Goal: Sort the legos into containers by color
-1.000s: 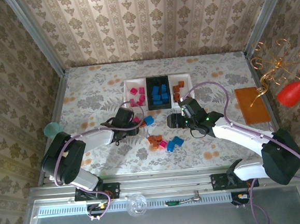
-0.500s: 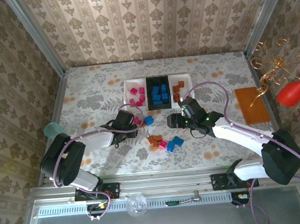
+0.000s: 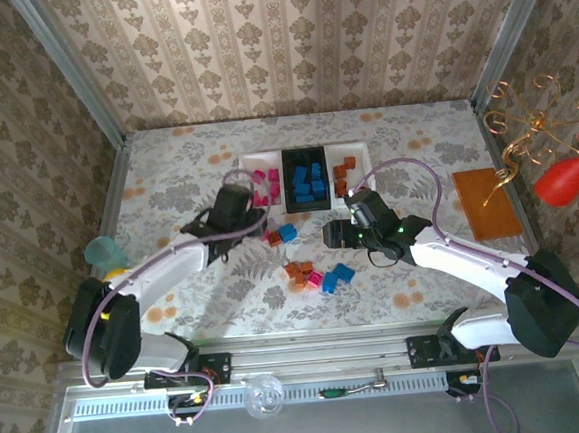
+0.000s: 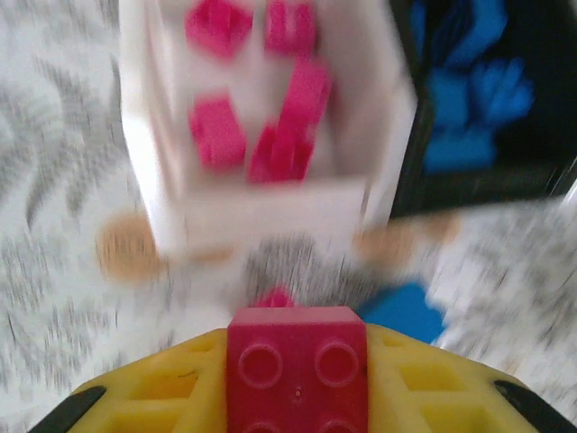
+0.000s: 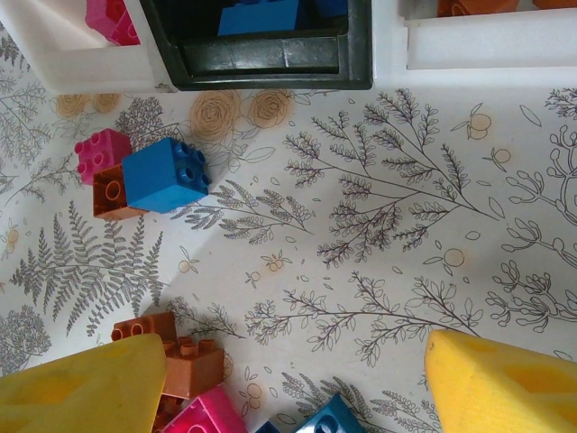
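From above, the left gripper (image 3: 232, 205) is hovering just short of the left white tray (image 3: 246, 180). Its wrist camera is revealing a magenta lego (image 4: 297, 365) clamped between its fingers. The right gripper (image 5: 297, 379) is hanging open above loose legos (image 5: 164, 174).

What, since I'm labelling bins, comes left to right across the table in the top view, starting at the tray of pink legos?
Left tray with pink legos → black tray with blue legos → right tray with orange legos → mat.
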`<state>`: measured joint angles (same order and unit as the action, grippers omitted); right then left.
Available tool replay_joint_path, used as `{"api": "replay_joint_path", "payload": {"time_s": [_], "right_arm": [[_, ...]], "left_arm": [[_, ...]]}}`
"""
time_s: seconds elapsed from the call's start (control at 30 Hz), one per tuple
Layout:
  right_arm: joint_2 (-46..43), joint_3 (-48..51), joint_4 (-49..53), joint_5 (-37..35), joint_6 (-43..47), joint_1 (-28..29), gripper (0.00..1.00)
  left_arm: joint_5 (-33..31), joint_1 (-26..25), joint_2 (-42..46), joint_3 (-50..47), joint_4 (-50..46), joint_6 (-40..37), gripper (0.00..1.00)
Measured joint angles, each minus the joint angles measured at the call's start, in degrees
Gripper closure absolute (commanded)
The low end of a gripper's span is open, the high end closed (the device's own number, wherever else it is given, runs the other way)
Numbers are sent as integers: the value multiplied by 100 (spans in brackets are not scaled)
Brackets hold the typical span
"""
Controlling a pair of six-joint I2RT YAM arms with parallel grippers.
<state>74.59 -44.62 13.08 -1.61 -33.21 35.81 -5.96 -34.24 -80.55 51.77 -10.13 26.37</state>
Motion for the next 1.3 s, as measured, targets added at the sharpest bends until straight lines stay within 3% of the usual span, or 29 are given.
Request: {"api": "replay_joint_path", "payload": {"time_s": [0.2,0.4,0.57,0.77,1.03,1.3], "right_arm": [[0,0,2,0,-4,0,23],[0,24,24,9,-7,17,23],[-2,63,42,39,-4,48,23],[17,66,35,170,0,173,23],[1021,-474,33,295,142,922,25],[2157,-1388,39,205,348,1438,24]], "left_arm": [[22,420,-1335,1427,22,-212,64],[70,619,-2494,2302,-247,-332,52],[243,651,-2538,2472,-358,-317,36],[492,446,-1231,1755,-59,-170,22],[356,-614,1318,-240,501,61,0],[-341,-925,3497,-1963,103,490,0]]}}
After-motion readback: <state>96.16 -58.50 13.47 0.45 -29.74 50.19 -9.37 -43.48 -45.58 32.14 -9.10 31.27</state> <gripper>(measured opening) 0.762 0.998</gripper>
